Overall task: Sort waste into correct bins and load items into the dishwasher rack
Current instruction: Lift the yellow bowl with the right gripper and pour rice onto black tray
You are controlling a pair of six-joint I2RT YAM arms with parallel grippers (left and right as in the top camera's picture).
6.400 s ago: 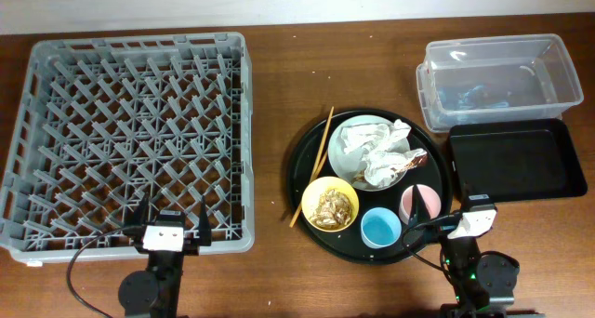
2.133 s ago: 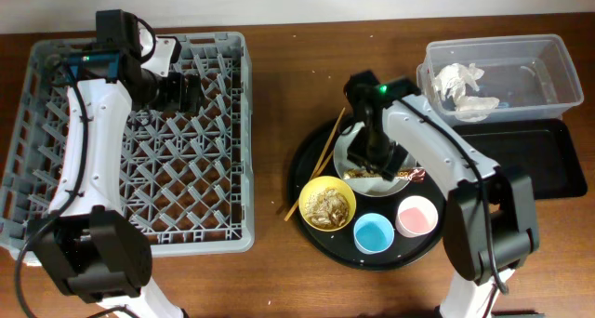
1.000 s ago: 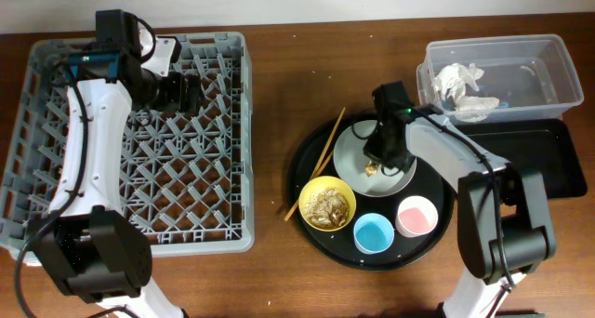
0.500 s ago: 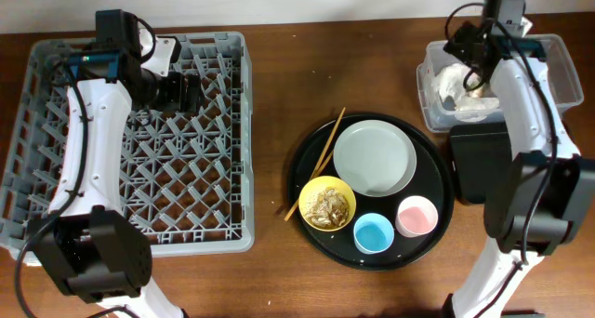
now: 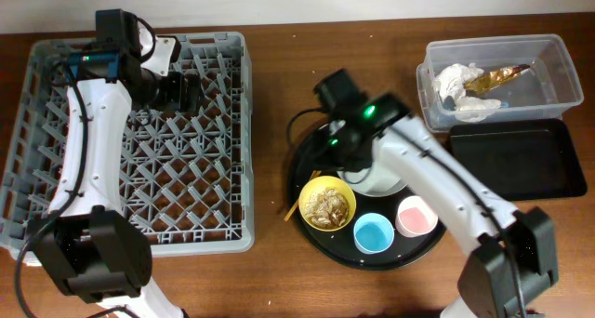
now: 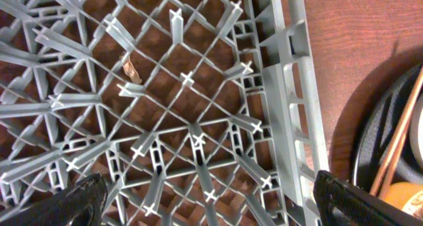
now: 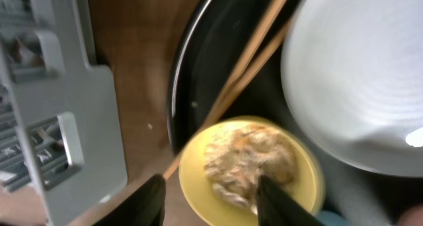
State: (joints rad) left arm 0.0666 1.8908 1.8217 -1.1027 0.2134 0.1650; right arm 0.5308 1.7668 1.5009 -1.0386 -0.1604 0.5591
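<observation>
My right gripper hangs open over the round black tray, its fingers straddling the left rim of the small yellow bowl that holds brownish food scraps. The view is blurred. Beside the bowl lie the pale grey plate, now bare, and two wooden chopsticks. The blue cup and pink cup stand at the tray's front. White napkins and the gold wrapper lie in the clear tub. My left gripper stays open above the dishwasher rack.
The shallow black rectangular tray sits in front of the clear tub at the right. A small brown scrap lies under the rack's lattice. Bare brown table shows between the rack and the round tray.
My right arm has swung from the clear tub back to the round tray and now hovers at the yellow bowl. The gold wrapper now lies in the tub. The left arm has moved farther back over the rack.
</observation>
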